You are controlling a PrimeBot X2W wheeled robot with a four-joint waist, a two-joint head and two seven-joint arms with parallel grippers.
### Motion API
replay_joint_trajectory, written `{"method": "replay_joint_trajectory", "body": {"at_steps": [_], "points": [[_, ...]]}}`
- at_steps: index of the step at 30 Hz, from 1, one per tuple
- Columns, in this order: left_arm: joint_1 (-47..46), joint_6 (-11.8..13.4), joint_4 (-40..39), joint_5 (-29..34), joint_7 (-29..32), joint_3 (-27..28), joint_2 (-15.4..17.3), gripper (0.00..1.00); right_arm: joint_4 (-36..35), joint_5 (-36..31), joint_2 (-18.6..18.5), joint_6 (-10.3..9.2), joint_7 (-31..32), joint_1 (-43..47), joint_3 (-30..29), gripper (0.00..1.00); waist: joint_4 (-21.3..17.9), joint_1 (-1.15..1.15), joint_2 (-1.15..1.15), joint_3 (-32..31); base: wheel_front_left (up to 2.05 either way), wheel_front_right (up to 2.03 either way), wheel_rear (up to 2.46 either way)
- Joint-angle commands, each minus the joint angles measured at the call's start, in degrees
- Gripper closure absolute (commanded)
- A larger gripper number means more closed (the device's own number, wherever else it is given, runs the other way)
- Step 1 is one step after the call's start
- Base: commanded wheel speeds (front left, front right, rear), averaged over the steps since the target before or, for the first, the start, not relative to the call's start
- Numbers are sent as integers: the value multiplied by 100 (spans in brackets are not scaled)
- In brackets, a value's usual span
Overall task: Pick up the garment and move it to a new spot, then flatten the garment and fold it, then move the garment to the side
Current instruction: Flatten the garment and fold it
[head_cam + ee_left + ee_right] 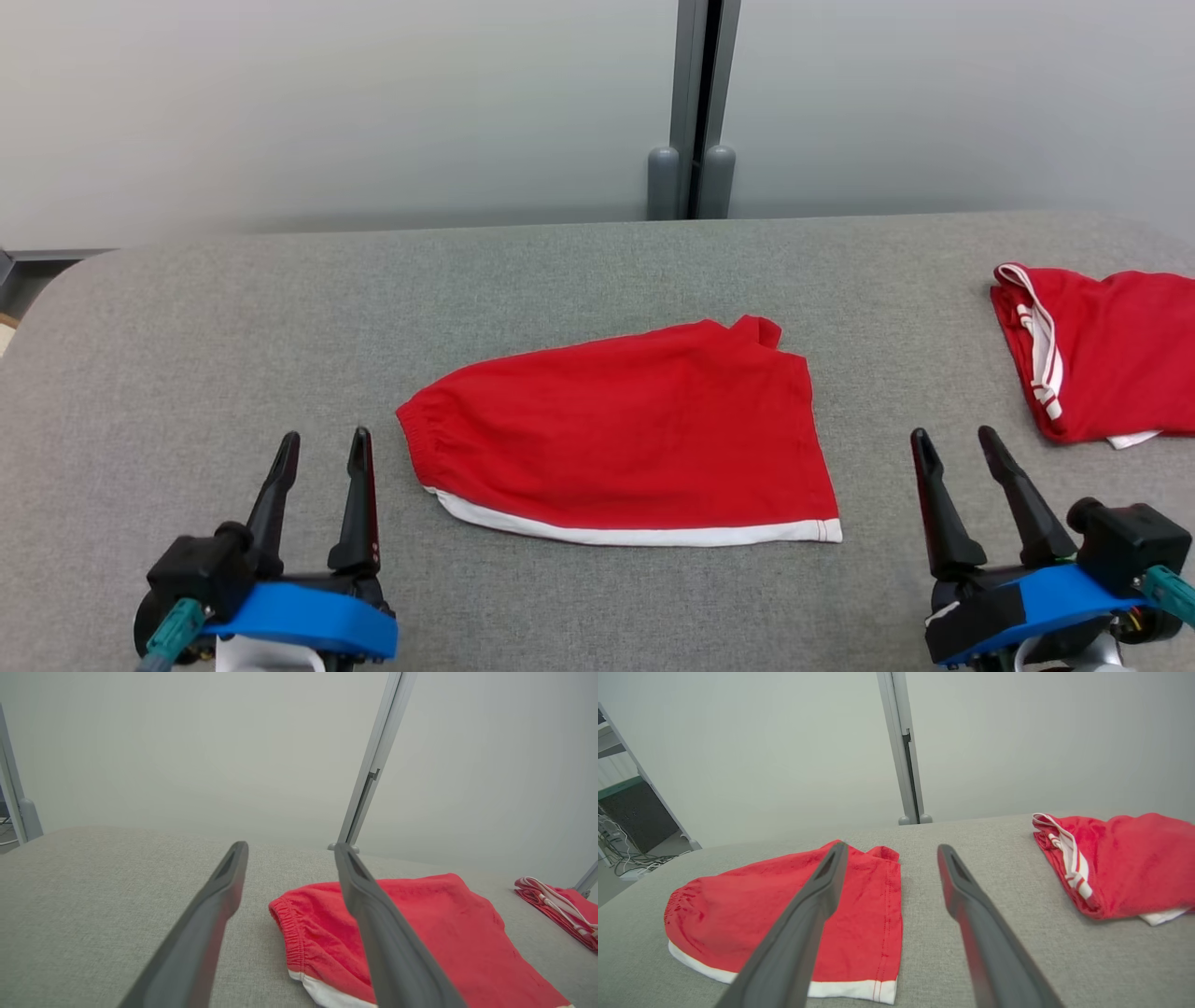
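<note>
Two sets of jaws open, red shorts flat in the middle

Both sets of jaws sit low over the grey counter, the left jaws at the lower left of the head view and the right jaws at the lower right. Each pair is spread apart and empty.

The red shorts lie flat at the centre of the frame, folded on themselves and touching neither set of jaws. Their gathered waistband forms the left edge, just right of the left jaws' tips. A white band runs along the lower edge. The right edge is straight and ends in a square corner at the lower right, and a small flap of cloth sticks out at the upper right corner.

Bare counter surrounds the shorts on every side. There is a broad stretch to the upper left, a band above reaching the counter's far edge, and a gap on the right between the shorts and the right jaws.

A second red garment with white stripes lies rumpled at the right edge of the frame. It is well apart from the shorts, just above the right jaws, and partly cut off by the frame.

Beyond the far edge a grey post stands against a pale wall. The counter's upper left corner is rounded.
</note>
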Motion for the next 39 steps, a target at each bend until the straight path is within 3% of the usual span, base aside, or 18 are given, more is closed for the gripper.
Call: {"method": "replay_joint_trajectory", "body": {"at_steps": [1,19,39], "points": [[156,-42,-36,109,-21,128,-58,0,12,-50,29,2,-52,78,-86,0,-15,0,0,-76,0,0,0],[732,-168,376,341,-22,360,-61,0,167,85,46,1,29,339,-6,0,-194,0,0,-303,0,0,0],[580,-126,361,349,-2,315,-86,0,168,150,47,2,65,91,190,0,-236,0,0,-120,0,0,0]]}}
